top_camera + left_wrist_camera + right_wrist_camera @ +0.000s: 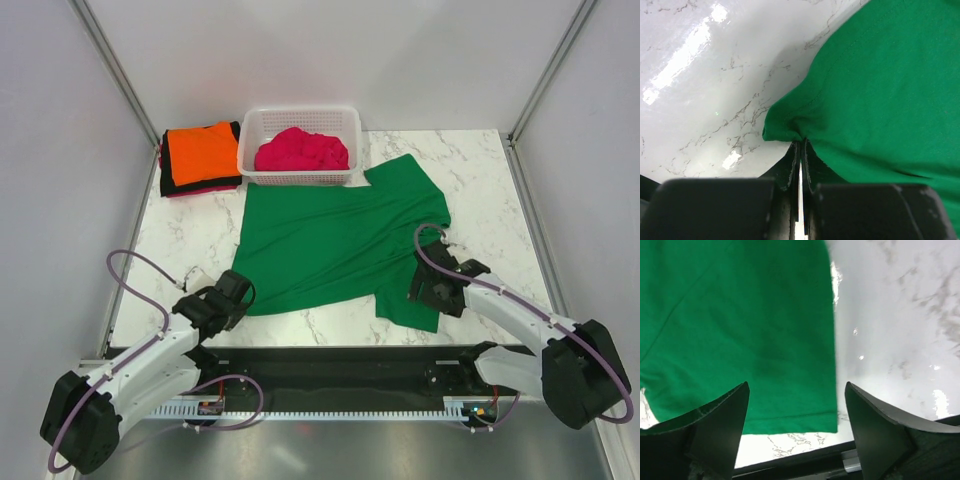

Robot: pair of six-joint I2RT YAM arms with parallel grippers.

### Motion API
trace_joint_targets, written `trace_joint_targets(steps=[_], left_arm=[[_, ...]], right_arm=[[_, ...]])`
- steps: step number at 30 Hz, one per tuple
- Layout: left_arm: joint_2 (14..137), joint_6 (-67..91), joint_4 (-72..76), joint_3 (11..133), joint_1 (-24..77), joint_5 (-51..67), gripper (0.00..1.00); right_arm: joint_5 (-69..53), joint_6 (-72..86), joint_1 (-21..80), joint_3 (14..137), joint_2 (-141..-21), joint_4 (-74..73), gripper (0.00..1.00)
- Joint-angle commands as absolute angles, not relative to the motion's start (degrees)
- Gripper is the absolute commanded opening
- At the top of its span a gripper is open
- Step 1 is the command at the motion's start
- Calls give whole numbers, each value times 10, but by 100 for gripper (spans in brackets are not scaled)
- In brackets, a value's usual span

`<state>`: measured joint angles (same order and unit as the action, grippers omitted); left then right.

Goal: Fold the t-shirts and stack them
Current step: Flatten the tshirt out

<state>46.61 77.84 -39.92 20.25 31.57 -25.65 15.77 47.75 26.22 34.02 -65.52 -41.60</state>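
A bright green t-shirt (335,240) lies spread on the marble table. My left gripper (238,292) is shut on its near left corner; the left wrist view shows the cloth (880,85) bunched at my closed fingertips (800,145). My right gripper (425,293) is open above the shirt's near right sleeve (740,330), empty. A magenta-pink t-shirt (301,151) lies crumpled in the white basket (300,122). An orange t-shirt (203,153) lies folded on top of dark ones at the far left.
The white lattice basket stands at the table's far edge, touching the green shirt's top. Grey walls close in both sides. A black rail (330,365) runs along the table's near edge.
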Motion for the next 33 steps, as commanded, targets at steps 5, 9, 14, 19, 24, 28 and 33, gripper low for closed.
trace_joint_targets(steps=[5, 9, 14, 19, 24, 28, 33], left_arm=[[466, 761, -384, 200, 312, -275, 2], [471, 760, -383, 202, 312, -276, 2], [475, 761, -383, 203, 312, -276, 2], [452, 729, -402, 231, 312, -254, 2], [385, 701, -453, 278, 312, -217, 2], [337, 705, -488, 302, 312, -168, 2], [311, 701, -539, 330, 312, -141, 2]], right_arm=[[99, 543, 306, 273, -657, -373, 66], [120, 555, 334, 264, -644, -375, 51], [125, 573, 355, 262, -636, -380, 1], [120, 577, 367, 288, -591, -427, 0], [123, 581, 372, 370, -503, -545, 0], [106, 582, 373, 404, -432, -617, 0], [93, 594, 380, 451, -376, -682, 0]])
